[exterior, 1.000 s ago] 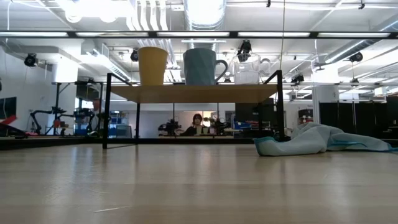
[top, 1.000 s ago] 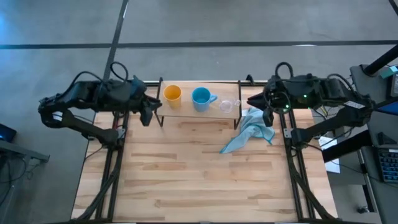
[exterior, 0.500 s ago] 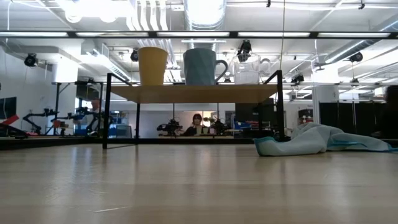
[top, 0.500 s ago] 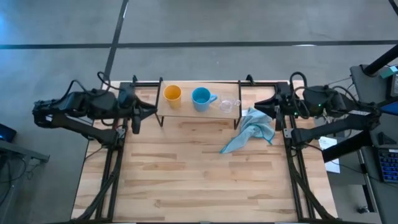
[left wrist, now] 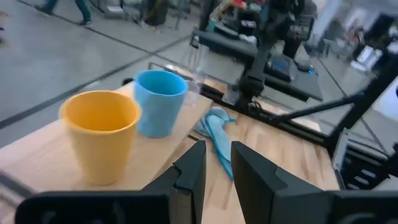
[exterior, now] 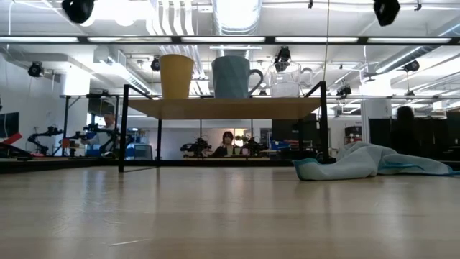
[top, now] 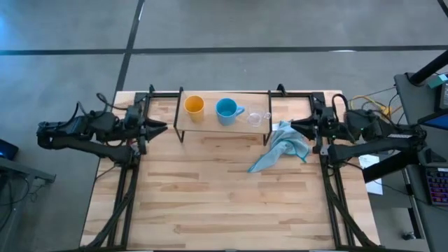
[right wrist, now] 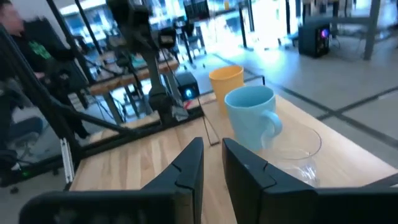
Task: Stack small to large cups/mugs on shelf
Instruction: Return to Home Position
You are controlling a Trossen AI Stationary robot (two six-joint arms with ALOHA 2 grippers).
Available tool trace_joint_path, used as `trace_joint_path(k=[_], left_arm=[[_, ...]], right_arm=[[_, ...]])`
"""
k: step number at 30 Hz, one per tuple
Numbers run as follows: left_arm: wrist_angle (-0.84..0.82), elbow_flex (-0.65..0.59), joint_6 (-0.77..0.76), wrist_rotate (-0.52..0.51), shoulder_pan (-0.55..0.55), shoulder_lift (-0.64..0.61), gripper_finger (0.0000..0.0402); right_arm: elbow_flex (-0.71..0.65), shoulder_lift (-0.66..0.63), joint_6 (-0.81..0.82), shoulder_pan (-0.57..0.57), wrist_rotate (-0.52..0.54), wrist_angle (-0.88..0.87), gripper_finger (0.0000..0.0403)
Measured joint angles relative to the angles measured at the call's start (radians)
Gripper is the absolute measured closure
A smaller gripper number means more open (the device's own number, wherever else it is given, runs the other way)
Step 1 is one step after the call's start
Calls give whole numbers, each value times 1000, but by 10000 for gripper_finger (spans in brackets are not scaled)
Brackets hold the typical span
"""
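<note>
Three cups stand upright in a row on the light-wood shelf (top: pixel 210 123): the orange-yellow cup (top: pixel 194 106) on the left, the light blue mug (top: pixel 225 108) in the middle and the clear cup (top: pixel 257 117) on the right. The low view shows the same row on the shelf board (exterior: pixel 223 108). My left gripper (top: pixel 165 127) is slightly open and hovers level off the shelf's left end. My right gripper (top: pixel 294 126) is slightly open and hovers off the shelf's right end. Each wrist view looks along slightly open fingers at the cups: left gripper (left wrist: pixel 217 168), right gripper (right wrist: pixel 212 162).
A light blue cloth (top: pixel 280 147) lies crumpled on the table by the shelf's right legs, far below my right gripper, and shows in the low view as the cloth (exterior: pixel 366 162). The near half of the wooden tabletop (top: pixel 224 203) is bare. A person sits in the room beyond the table.
Both arms have drawn back from the shelf, the left toward the table's left edge and the right toward its right edge. Each gripper has tipped from slanting downward to lying about level, pointing at the shelf. The cups and the cloth have stayed put.
</note>
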Motion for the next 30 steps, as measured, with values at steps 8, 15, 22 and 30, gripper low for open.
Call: trace_joint_path(k=[8,15,22,30], left_arm=[[155,-194,62,-16,1,-240,340],[154,-306,79,-14,1,-397,340],[158,-371,176,-12,1,-512,340],[129,-408,203,-23,1,-511,340]], right_arm=[[-208,-187,-7,0,-19,130,349],[-320,-289,-14,0,-20,237,349],[-376,-350,-21,0,-22,237,349],[-515,-450,-3,0,-19,373,349]])
